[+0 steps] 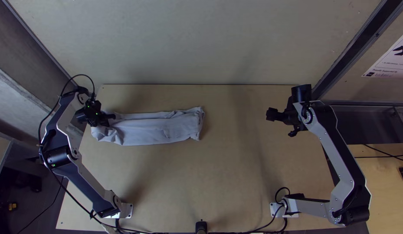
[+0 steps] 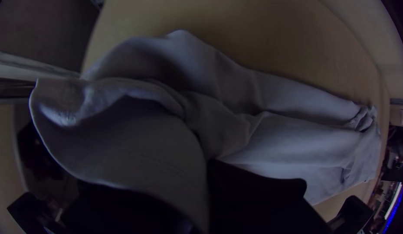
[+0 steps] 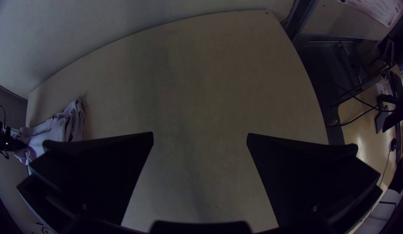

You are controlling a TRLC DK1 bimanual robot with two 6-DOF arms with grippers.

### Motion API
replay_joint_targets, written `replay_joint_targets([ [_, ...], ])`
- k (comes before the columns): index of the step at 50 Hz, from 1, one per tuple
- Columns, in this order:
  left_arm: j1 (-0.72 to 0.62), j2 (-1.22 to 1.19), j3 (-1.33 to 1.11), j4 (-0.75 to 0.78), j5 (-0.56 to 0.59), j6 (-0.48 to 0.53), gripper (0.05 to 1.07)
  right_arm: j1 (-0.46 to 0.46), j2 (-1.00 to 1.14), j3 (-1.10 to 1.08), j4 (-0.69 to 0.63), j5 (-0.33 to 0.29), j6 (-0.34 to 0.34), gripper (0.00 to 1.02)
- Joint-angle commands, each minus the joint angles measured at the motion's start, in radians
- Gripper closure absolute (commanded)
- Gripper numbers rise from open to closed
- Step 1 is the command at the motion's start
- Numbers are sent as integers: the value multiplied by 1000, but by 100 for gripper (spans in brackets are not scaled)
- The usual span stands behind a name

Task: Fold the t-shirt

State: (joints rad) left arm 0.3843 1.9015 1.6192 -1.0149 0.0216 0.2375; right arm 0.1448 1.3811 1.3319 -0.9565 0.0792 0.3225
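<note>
The pale grey t-shirt (image 1: 162, 129) lies as a long, narrow folded strip across the table's left half. Its left end is held by my left gripper (image 1: 110, 120), which is shut on the fabric. In the left wrist view, the shirt (image 2: 296, 136) has a raised, curled flap running down between the black fingers of the left gripper (image 2: 208, 173); the rest stretches away with creases. Well to the right of the shirt, my right gripper (image 1: 270, 115) is over the table. The right wrist view has the right gripper (image 3: 200, 135) open, bare table between its fingers, and the shirt (image 3: 49, 133) far off.
Bare wooden table (image 1: 236, 173) spreads in front of the shirt and between the arms. A pale wall (image 1: 201, 43) borders the table's far edge. Black cables (image 1: 253, 230) run along the near edge, by a small dark post (image 1: 201, 226).
</note>
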Motion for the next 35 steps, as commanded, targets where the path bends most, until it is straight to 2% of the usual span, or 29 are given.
replay_joint_targets([
  [1, -45, -98, 39, -25, -88, 43, 105, 15, -34, -27, 7, 4, 35, 3],
  [16, -280, -194, 96, -128, -330, 25, 105, 1, -71, -68, 10, 5, 36, 3],
  [35, -573, -119, 288, -298, -353, -121, 105, -31, -117, -120, 22, 4, 41, 3],
])
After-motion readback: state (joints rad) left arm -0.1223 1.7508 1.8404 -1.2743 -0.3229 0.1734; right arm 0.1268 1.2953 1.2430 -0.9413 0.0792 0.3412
